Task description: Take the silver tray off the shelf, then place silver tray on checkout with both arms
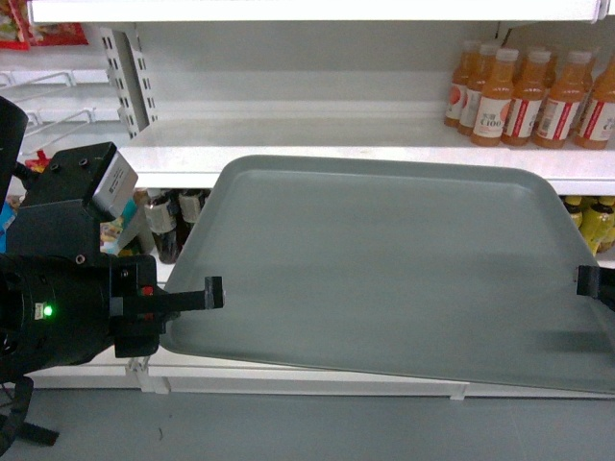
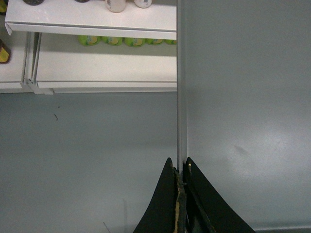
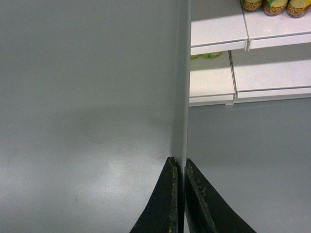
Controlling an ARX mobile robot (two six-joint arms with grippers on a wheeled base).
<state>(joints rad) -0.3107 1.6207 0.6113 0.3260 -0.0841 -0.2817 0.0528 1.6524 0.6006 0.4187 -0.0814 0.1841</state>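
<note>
Shelving fills the background, its white shelf (image 1: 288,144) carrying orange juice bottles (image 1: 524,96) at the right. Clear of that board, the silver tray (image 1: 384,259) hangs tilted above the grey floor (image 1: 288,427). Left gripper (image 1: 213,293) and right gripper (image 1: 588,280) have jaws clamped on its opposite short rims.
</note>
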